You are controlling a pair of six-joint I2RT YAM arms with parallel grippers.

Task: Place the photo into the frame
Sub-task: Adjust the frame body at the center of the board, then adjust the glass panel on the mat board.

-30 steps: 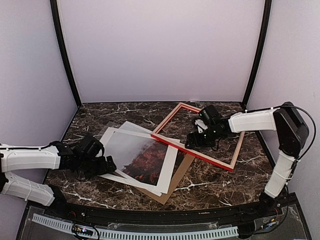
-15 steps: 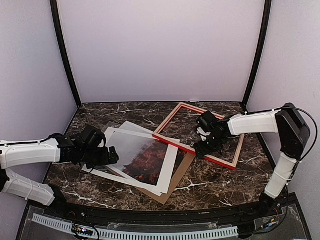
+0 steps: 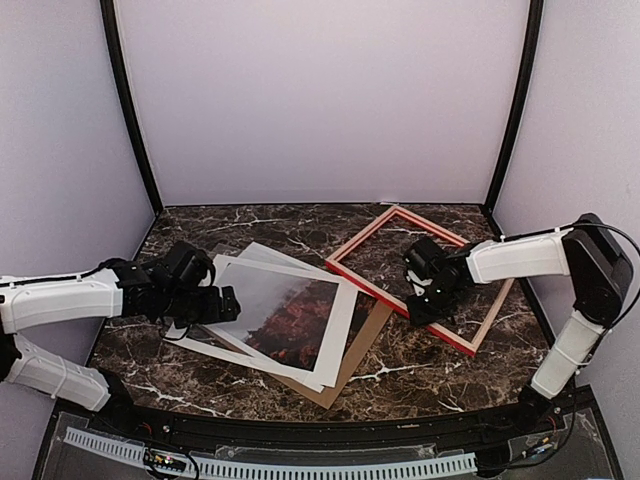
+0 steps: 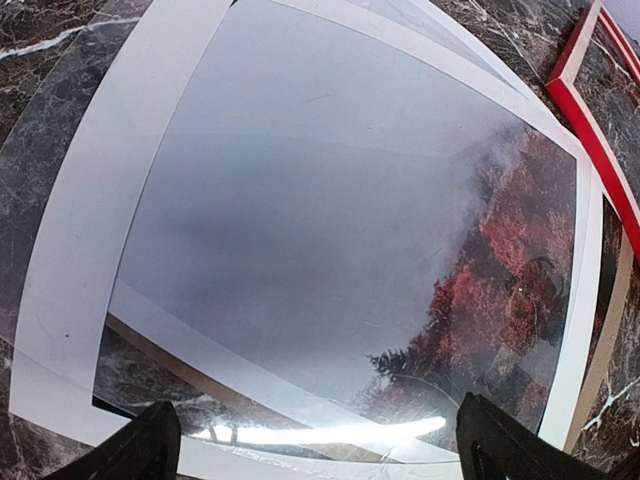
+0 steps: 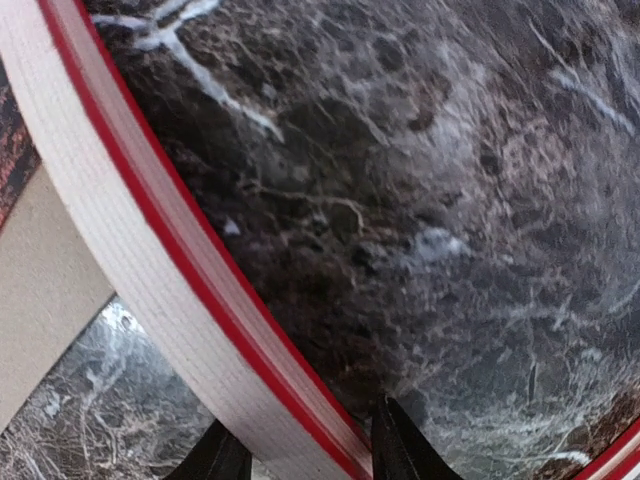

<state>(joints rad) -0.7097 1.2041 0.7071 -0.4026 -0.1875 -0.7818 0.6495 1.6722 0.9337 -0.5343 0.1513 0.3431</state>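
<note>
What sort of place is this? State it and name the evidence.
Probably a robot lab test cell, not a home: plain lilac walls and black posts box in a marble-patterned table, where white robot arms reach over the frame and the photo.

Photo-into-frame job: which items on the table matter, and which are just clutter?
In the job:
the photo
the frame, its rail between the right gripper fingers

Lying about:
white mat
brown backing board
what looks like a clear sheet
</note>
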